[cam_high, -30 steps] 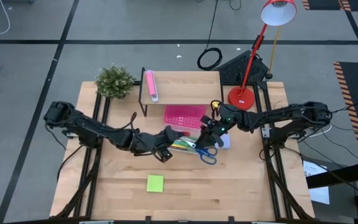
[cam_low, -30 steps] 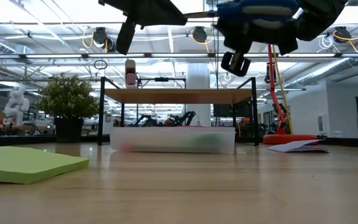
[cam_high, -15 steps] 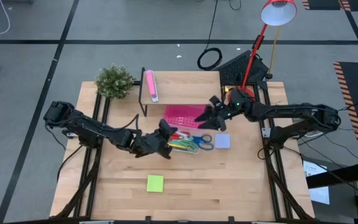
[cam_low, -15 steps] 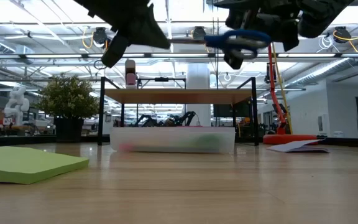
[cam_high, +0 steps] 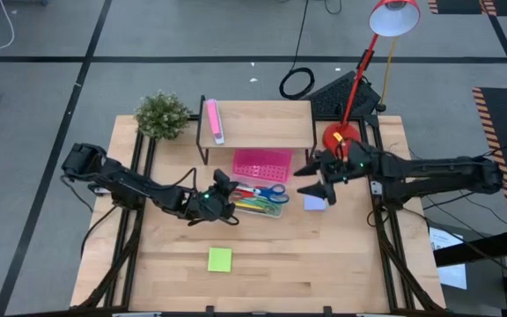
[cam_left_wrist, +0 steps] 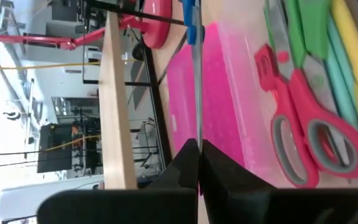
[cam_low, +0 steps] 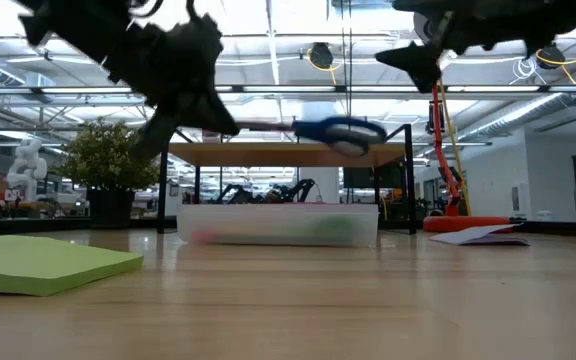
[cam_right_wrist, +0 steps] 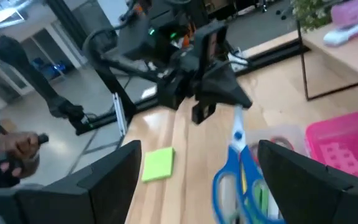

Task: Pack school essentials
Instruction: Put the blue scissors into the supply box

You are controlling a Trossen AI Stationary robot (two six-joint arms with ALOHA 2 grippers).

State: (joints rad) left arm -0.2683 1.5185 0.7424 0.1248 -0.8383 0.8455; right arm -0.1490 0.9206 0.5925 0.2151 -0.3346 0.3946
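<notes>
High view: left gripper (cam_high: 221,195) pinches the blue scissors (cam_high: 271,188) by the blade tips, holding them above the clear box (cam_high: 255,201) of stationery; right gripper (cam_high: 317,184) hangs spread wide near the pale-blue note pad (cam_high: 314,203). Lime-green note pad (cam_high: 220,259) lies well apart toward the table's front edge.

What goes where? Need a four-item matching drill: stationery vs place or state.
Things:
1. blue scissors
2. red scissors
3. lime-green note pad
4. pale-blue note pad

Places or states:
A. alone on bare table, toward the front edge
B. off the table, blade pinched in the left gripper
C. on the table at the open right gripper
D. lying in the clear bin

Pairs: 1-B, 2-D, 3-A, 4-C
</notes>
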